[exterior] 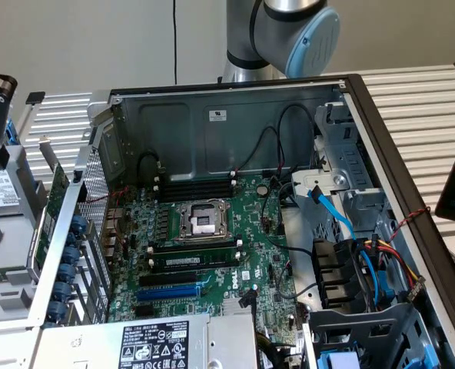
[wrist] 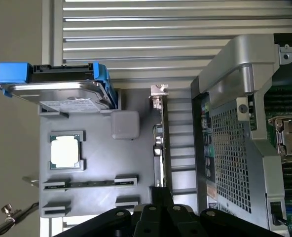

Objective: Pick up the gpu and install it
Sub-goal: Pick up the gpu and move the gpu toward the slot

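The gripper (wrist: 160, 198) sits closest to the wrist camera, its jaws closed together. The graphics card (exterior: 53, 201) stands on edge outside the computer case (exterior: 235, 115), at nine o'clock from the main board (exterior: 212, 238) in the exterior view. Farther out at nine o'clock, a grey tray (wrist: 94, 163) lies just beside the card, carrying a hard drive (wrist: 62, 91) and a square chip (wrist: 65, 150).
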